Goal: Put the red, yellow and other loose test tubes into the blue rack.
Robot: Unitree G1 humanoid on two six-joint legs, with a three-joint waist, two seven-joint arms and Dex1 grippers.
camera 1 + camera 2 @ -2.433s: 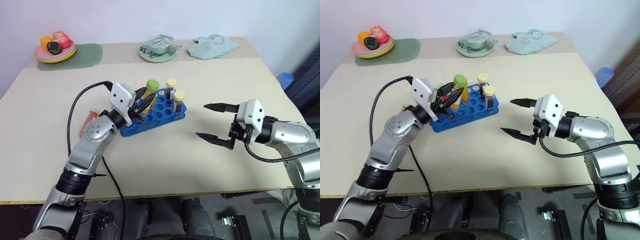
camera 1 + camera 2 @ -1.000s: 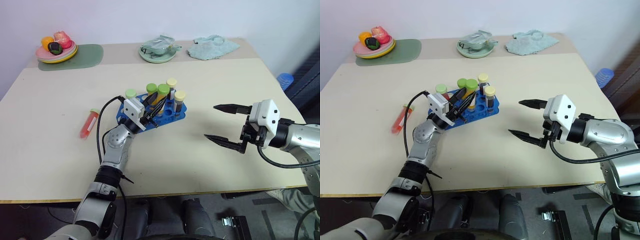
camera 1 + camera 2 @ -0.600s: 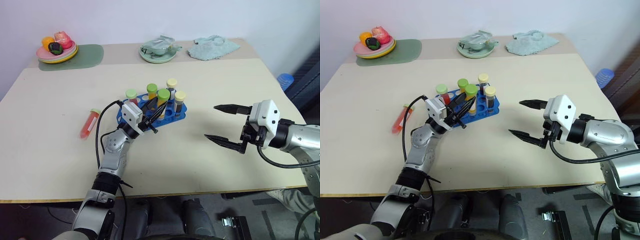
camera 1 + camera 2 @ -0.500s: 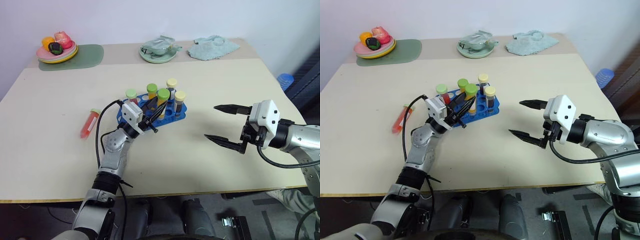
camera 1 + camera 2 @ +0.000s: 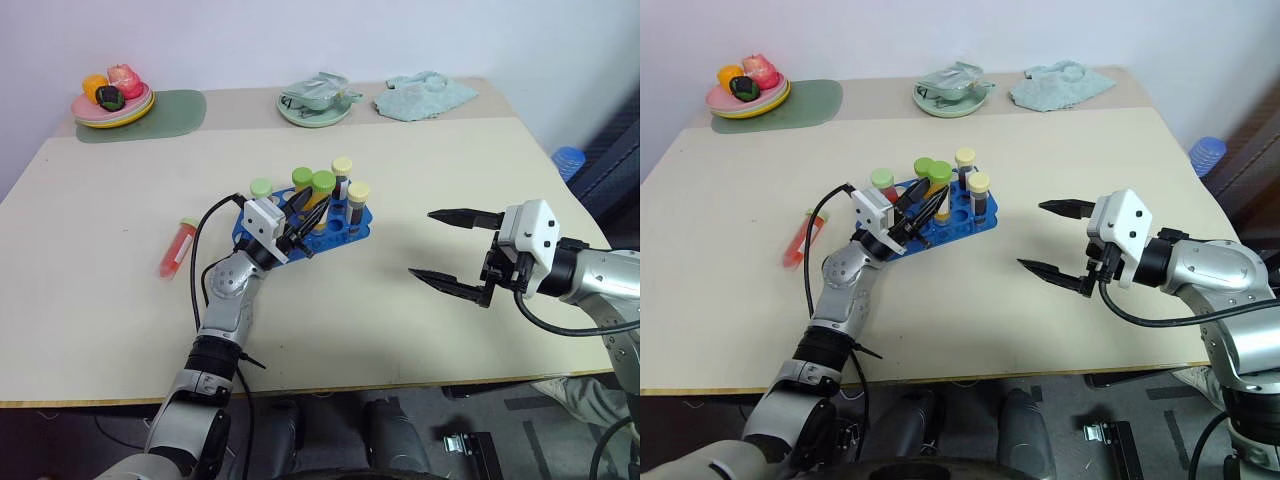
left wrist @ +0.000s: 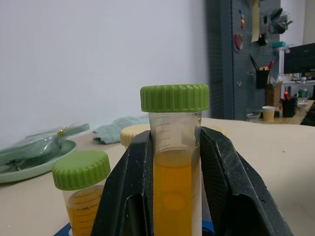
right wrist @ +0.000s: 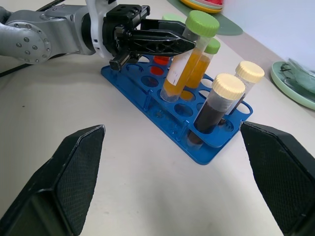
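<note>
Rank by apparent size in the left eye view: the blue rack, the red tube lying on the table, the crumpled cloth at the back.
1. blue rack
2. crumpled cloth, though it lies farther away, so this is unsure
3. red tube, clearly smallest

silver-grey metal arms with rounded joint housings and small dark screws. white boxy wrist block behind each gripper. left gripper (image 5: 300, 224) and right gripper (image 5: 442, 245) with long, tapered black fingers. black cables looping along both forearms.
</note>
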